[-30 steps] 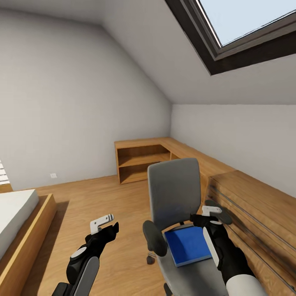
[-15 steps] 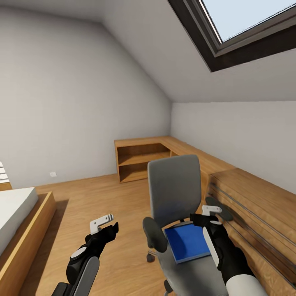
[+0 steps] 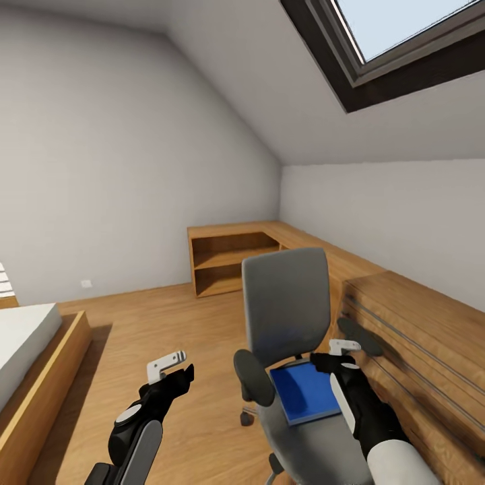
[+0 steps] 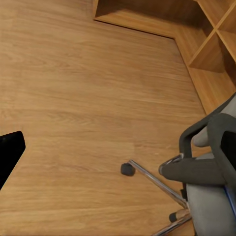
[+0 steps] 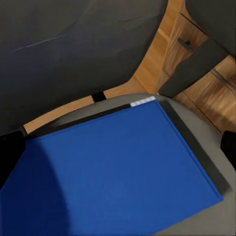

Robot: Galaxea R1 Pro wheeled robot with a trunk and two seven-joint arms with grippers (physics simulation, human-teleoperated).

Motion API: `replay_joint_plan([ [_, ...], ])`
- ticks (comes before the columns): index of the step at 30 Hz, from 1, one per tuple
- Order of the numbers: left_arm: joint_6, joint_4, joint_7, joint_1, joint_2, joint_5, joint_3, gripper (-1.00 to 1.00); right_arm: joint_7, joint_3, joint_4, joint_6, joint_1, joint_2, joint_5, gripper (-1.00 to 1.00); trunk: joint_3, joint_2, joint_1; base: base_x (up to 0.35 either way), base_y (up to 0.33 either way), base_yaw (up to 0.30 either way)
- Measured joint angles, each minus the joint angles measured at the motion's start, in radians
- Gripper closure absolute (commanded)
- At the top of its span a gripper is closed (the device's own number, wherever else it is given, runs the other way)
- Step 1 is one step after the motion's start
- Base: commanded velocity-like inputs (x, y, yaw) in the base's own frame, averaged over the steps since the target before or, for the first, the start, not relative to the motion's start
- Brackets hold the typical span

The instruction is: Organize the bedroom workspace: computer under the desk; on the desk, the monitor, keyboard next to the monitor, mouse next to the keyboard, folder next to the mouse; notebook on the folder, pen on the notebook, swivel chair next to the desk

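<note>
The swivel chair (image 3: 284,303) stands in front of me, its grey back facing the wall. A blue folder (image 3: 303,394) lies flat on its seat, seen large in the right wrist view as folder (image 5: 113,182). My right gripper (image 3: 342,350) hovers open just above the folder's right edge, beside the chair's right armrest, with nothing between its fingers. My left gripper (image 3: 170,365) hangs open over bare floor to the left of the chair. The left wrist view catches the chair's armrest (image 4: 196,169) and chrome base (image 4: 157,182).
Low light-wood shelving (image 3: 232,259) runs along the far wall into the corner. A wooden drawer unit (image 3: 417,330) stands close on the chair's right. A low bed (image 3: 30,337) with a white mattress is at the left. Open wood floor (image 3: 168,316) lies between bed and chair.
The whole head view has shifted a little, so the camera has moved. The chair and folder sit slightly higher in the picture. Both arms hold nearly the same pose.
</note>
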Motion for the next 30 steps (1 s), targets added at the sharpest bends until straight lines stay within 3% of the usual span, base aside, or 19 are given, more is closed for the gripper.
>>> replay_joint_plan([
  [5, 0.000, 0.000, 0.000, 0.000, 0.000, 0.000, 0.000, -1.00, -0.001, 0.001, 0.184, -0.057, -0.114, -0.015, 0.000, -1.00, -0.016, -0.035, 0.019, 0.000, 0.000, 0.000],
  [10, 0.000, -0.001, 0.000, 0.000, 0.001, 0.000, -0.001, -1.00, -0.002, 0.002, 0.536, -0.200, -0.328, -0.049, 0.000, -1.00, -0.031, -0.070, 0.038, 0.000, 0.000, 0.000],
  [13, 0.000, -0.001, 0.000, 0.000, 0.001, 0.000, 0.000, -1.00, -0.002, 0.003, 0.654, -0.252, -0.418, -0.069, -0.004, -1.00, -0.041, -0.091, 0.050, 0.000, 0.000, 0.000],
  [17, 0.000, -0.001, 0.000, 0.000, 0.001, 0.000, 0.000, -1.00, -0.001, -0.002, 0.717, -0.282, -0.466, -0.085, -0.010, -1.00, -0.053, -0.119, 0.065, 0.000, 0.000, 0.000],
  [30, 0.000, -0.002, 0.000, 0.000, 0.000, 0.000, 0.001, -1.00, 0.000, -0.007, 0.760, -0.294, -0.483, -0.095, -0.013, -1.00, -0.094, -0.210, 0.115, 0.000, 0.000, 0.000],
])
